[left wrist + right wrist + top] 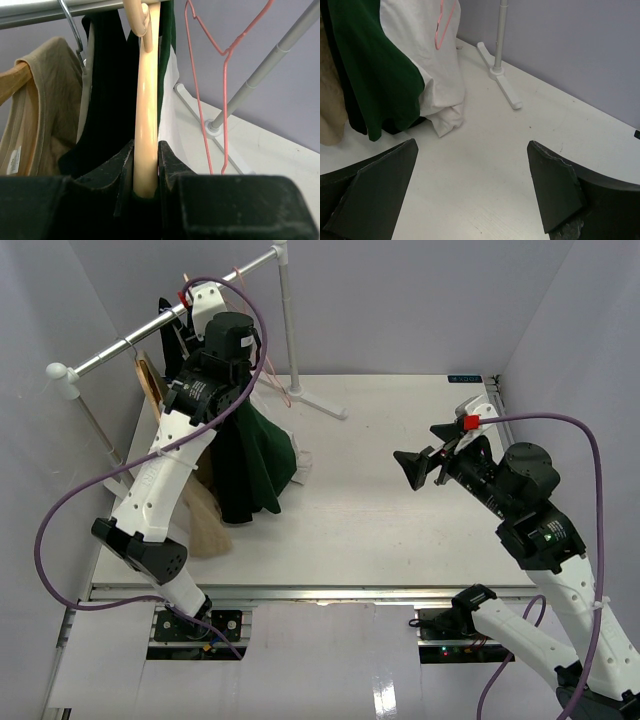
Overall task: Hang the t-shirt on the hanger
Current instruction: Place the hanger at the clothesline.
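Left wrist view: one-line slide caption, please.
Left gripper clamped on the hanger at the rail, green-and-white t-shirt hanging behind it, pink wire hanger alongside.

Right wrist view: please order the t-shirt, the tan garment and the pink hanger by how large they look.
1. t-shirt
2. tan garment, cut off by the frame edge
3. pink hanger, only partly visible

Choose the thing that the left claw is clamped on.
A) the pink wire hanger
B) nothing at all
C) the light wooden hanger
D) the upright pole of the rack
C: in the left wrist view the left claw presses on both sides of the light wooden hanger, while the pink wire hanger hangs free to one side.
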{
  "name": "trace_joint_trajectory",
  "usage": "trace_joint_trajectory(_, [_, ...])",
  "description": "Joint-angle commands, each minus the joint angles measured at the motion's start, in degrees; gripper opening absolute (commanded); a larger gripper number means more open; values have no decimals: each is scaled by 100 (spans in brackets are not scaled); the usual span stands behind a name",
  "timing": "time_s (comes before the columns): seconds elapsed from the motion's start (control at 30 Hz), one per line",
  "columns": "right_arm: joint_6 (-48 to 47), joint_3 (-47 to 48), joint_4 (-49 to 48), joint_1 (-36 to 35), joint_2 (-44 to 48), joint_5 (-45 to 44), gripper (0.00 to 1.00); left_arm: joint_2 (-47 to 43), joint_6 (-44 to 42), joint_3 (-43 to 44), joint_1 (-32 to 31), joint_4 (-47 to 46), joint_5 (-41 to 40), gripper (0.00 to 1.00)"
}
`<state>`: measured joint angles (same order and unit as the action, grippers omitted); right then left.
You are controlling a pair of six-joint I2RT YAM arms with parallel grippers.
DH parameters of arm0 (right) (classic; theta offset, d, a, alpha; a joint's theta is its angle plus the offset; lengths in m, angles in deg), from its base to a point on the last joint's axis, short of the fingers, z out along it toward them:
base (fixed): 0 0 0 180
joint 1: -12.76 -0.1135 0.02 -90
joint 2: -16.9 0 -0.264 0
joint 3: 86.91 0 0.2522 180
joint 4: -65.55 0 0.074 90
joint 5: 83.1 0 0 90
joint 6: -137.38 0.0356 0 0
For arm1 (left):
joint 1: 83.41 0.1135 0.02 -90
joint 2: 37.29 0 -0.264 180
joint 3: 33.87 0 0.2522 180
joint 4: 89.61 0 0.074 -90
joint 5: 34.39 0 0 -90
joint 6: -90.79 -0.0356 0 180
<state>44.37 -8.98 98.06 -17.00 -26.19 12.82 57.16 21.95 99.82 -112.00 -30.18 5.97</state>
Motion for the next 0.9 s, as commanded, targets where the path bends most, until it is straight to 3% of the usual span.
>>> trace_joint_trajectory(0.0, [33,-28,-299,-39,223,-42,97,-91,-120,249,66,-484,-115,0])
trace_joint_trajectory(0.87, [-15,-255,-393,-33,433,-90,97,489,68,127,891,-636,699,0])
